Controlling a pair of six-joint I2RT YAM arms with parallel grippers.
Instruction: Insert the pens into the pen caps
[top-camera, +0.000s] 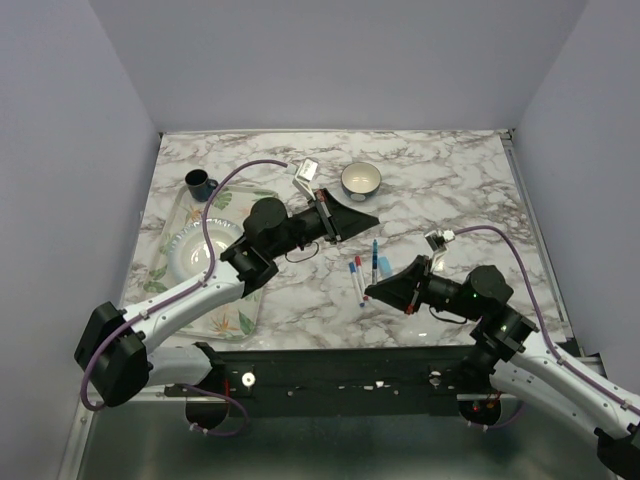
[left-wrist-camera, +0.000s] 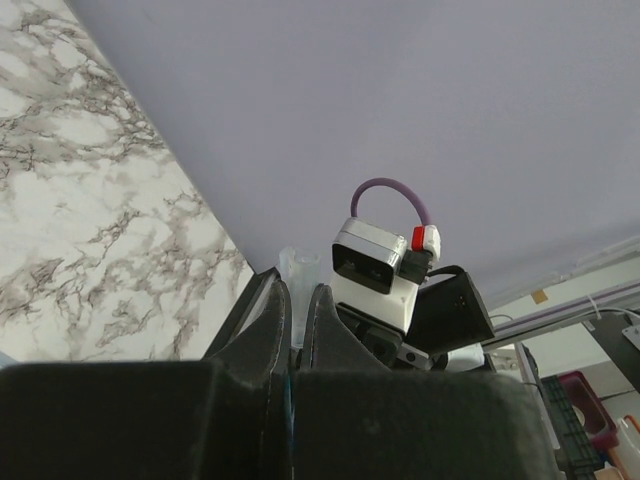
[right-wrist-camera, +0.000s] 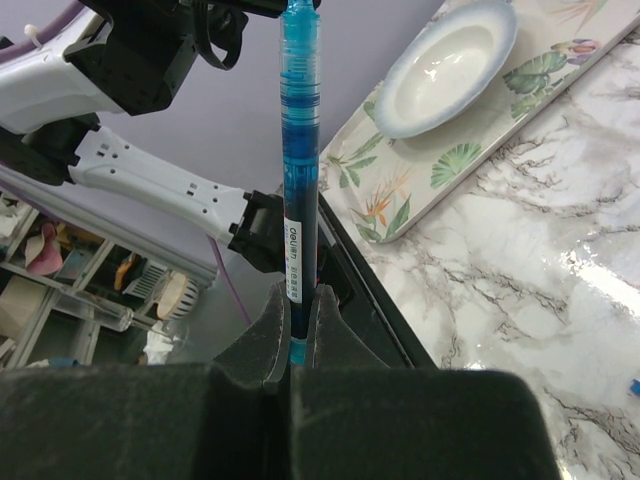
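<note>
My right gripper (right-wrist-camera: 298, 300) is shut on a translucent blue pen (right-wrist-camera: 298, 150), which stands straight out from between the pads toward the left arm at the top of that view. My left gripper (left-wrist-camera: 298, 295) is shut on a pale, clear pen cap (left-wrist-camera: 299, 272) that pokes out past the fingertips. In the top view, the left gripper (top-camera: 368, 218) hangs over the table's middle. The right gripper (top-camera: 372, 290) is just below it, the two facing each other. Between them on the marble lie a white pen with blue ends (top-camera: 357, 284) and a red-tipped pen (top-camera: 360, 267).
A floral tray (top-camera: 238, 318) with a white, blue-rimmed plate (top-camera: 195, 250) lies at the left under the left arm. A dark mug (top-camera: 200, 184) and a small bowl (top-camera: 361, 180) stand toward the back. Grey walls enclose the table.
</note>
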